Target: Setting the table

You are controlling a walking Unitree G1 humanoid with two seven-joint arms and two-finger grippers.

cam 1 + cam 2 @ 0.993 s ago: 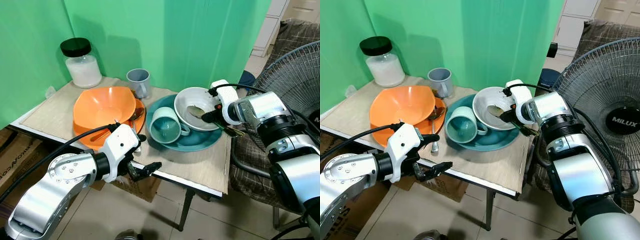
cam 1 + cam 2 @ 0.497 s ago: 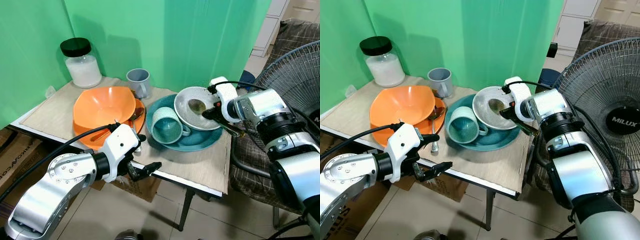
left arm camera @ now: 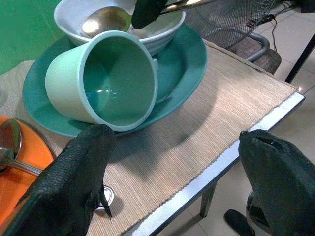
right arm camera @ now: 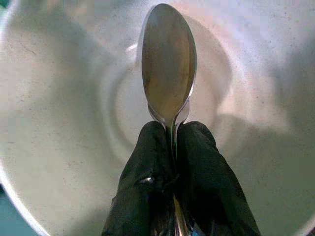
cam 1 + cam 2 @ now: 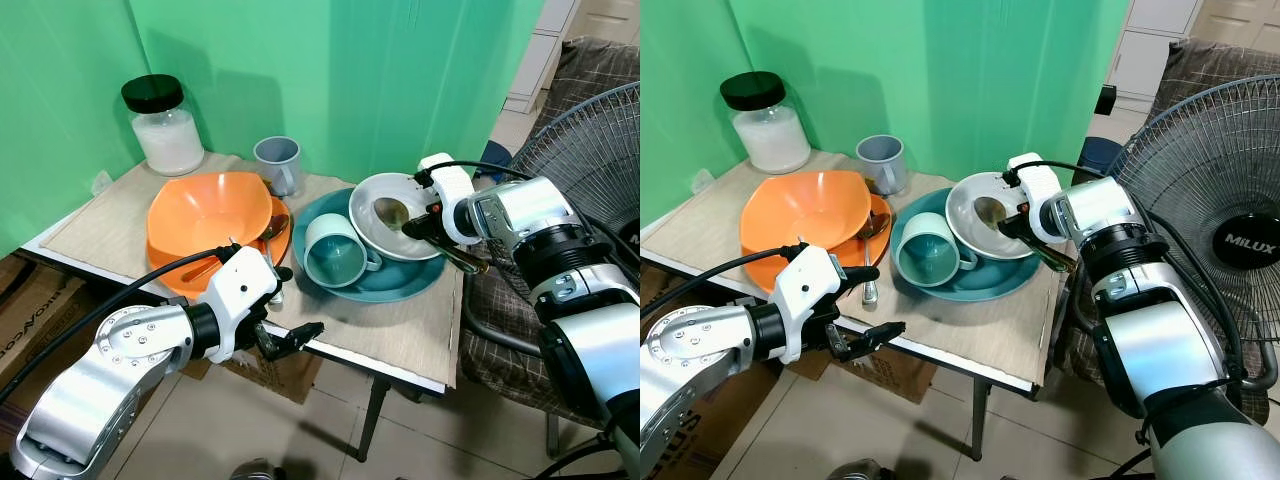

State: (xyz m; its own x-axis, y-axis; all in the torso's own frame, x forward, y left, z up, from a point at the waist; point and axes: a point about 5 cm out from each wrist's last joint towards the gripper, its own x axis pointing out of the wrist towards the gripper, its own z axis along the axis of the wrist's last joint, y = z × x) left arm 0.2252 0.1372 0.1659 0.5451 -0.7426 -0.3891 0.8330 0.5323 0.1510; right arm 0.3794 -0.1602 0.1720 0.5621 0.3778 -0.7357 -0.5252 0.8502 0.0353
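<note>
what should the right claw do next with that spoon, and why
Probably lift the spoon up out of the white bowl. The right claw is shut on its handle, and its head sits over the bowl's middle, so raising it clears the rim.

On your table [image 5: 400,345] a mat [image 5: 110,205] covers the top, and everything stands on it. At the far left corner you have the jar [image 5: 165,128]; to its right, against the back wall, stands the small cup [image 5: 278,163]. In front of these sits the bowl [image 5: 205,212] on a plate [image 5: 281,232], with a spoon [image 5: 869,245] lying just beside it on the right. To the right of that you find the large plate [image 5: 400,280]; on it the mug [image 5: 333,252] lies on its side at the left, and the second bowl [image 5: 385,215] rests at the back right. Your right gripper [image 4: 173,147] holds a spoon [image 4: 169,61] inside that bowl. Your left gripper [image 5: 285,335] hangs before the table's front edge. A fan [image 5: 1220,190] stands to the right of the table.
</note>
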